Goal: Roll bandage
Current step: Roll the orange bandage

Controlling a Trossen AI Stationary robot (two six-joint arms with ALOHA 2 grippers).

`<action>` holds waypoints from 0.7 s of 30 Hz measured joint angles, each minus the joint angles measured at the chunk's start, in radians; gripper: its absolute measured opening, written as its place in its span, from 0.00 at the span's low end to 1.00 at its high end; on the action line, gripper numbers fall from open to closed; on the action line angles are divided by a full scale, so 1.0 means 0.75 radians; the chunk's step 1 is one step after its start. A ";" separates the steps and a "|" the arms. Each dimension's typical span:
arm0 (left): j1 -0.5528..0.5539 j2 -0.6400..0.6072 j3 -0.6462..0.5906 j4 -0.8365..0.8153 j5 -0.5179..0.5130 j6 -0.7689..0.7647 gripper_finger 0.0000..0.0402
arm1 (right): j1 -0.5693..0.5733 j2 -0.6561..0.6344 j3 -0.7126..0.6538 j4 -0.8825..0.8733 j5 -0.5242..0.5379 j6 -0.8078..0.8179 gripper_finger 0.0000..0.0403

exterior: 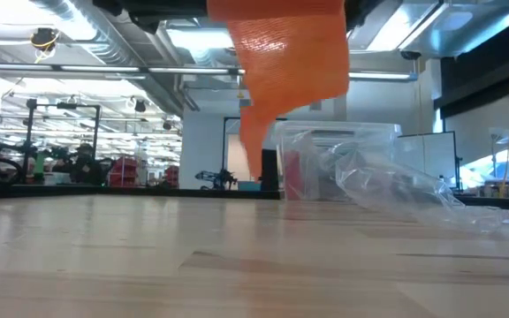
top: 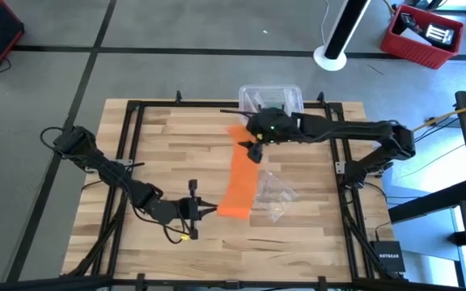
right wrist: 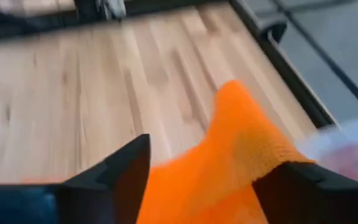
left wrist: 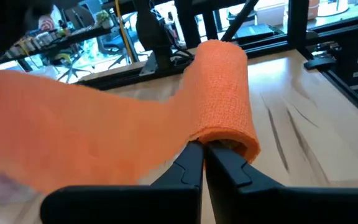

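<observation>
We are working from the left side across. Our left gripper (top: 207, 209) is sitting at the near end of the bandage (top: 241, 179), with its two fingers pressed together and pinching the rolled start of the orange fabric; in the left wrist view that small roll (left wrist: 224, 93) is lying straight ahead of the fingertips (left wrist: 192, 163), its axis running in line with them.

From that pinch the bandage is stretching away as one long flat band above the wooden table (top: 168, 153), toward our right gripper (top: 253, 149) at the far end. Its long axis is running from the one tool to the other, near to far, tilted slightly.

The right gripper is hanging over that far end with its jaws standing wide apart. In the right wrist view the orange fabric (right wrist: 229, 162) is lying between the spread fingers (right wrist: 124, 167), and we judge it is not clamped.

So the left arm is the one holding the roll, and any further rolling turns on the loose length lying beyond it toward the right arm.

We are counting one bandage, one crumpled clear plastic wrapper (top: 274, 194) just beside the band, one clear plastic box (top: 270, 98) beyond the right gripper, and two arms.
</observation>
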 joint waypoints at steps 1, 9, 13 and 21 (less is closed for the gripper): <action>0.008 0.000 0.000 -0.004 0.001 -0.013 0.00 | 0.000 -0.010 0.035 -0.094 -0.004 -0.014 0.68; 0.098 0.000 0.001 -0.010 0.085 -0.076 0.00 | 0.000 -0.063 0.174 -0.366 -0.052 -0.020 0.78; 0.132 -0.001 0.001 0.010 0.237 -0.118 0.00 | 0.000 -0.040 0.177 -0.297 -0.104 -0.024 0.79; 0.135 -0.001 0.001 -0.066 0.294 -0.235 0.00 | 0.002 -0.030 0.213 -0.867 -0.334 0.088 0.79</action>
